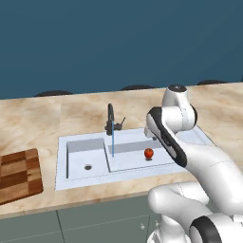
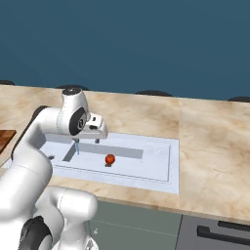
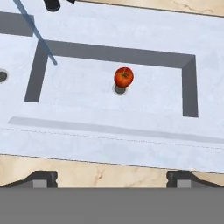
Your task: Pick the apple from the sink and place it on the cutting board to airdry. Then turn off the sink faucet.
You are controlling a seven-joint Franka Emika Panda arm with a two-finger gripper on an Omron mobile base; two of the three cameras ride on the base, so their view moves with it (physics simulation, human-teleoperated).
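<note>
No text, label, brand, number or sign can be read in any of the views — not on the sink (image 1: 130,166), the sink faucet (image 1: 110,119), the cutting board (image 1: 19,174), the apple (image 3: 124,77) or the table (image 1: 57,114). The surfaces are plain or merely patterned — marbled stone, checkered wood, flat blue wall — and carry no lettering.
</note>
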